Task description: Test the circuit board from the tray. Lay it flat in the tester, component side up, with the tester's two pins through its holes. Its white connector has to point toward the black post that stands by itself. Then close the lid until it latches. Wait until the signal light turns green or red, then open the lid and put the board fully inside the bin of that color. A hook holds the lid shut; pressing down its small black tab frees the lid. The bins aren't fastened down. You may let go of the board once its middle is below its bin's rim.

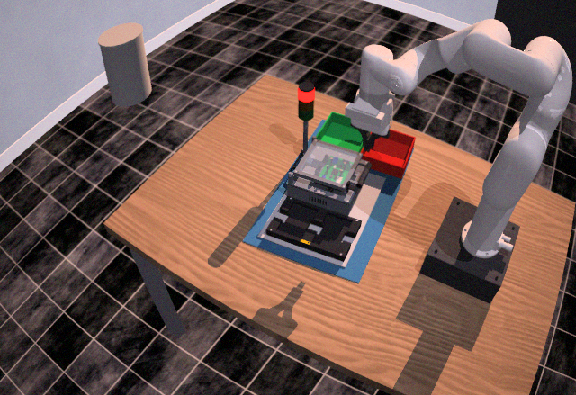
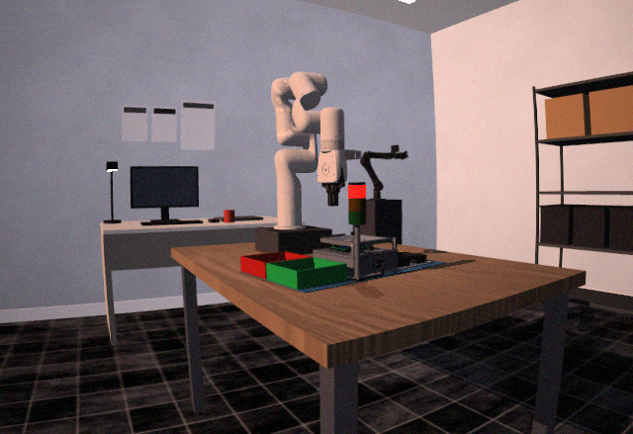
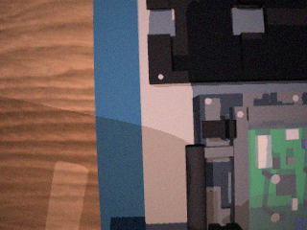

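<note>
The circuit board (image 1: 336, 170) (image 3: 286, 192) lies component side up in the tester (image 1: 318, 197) (image 3: 223, 103), under the clear lid (image 1: 307, 158) (image 2: 352, 239). The lid lies over the tester, roughly level; I cannot tell whether the hook is latched. A small black part (image 3: 218, 128) shows at the tester's side in the wrist view. The signal light (image 1: 306, 95) (image 2: 356, 191) glows red. My gripper (image 1: 366, 148) (image 2: 332, 203) is shut and empty, above the tester's bin-side end. The red bin (image 1: 388, 154) (image 2: 252, 266) and green bin (image 1: 339, 133) (image 2: 307, 274) stand behind the tester. Pins and lone black post are not identifiable.
The black tray (image 1: 297, 235) (image 3: 211, 57) is in front of the tester, with no board in it. A blue mat (image 1: 372, 246) (image 3: 117, 86) lies under the setup. The signal light's pole (image 1: 305, 135) (image 2: 356, 245) rises close beside the tester and green bin.
</note>
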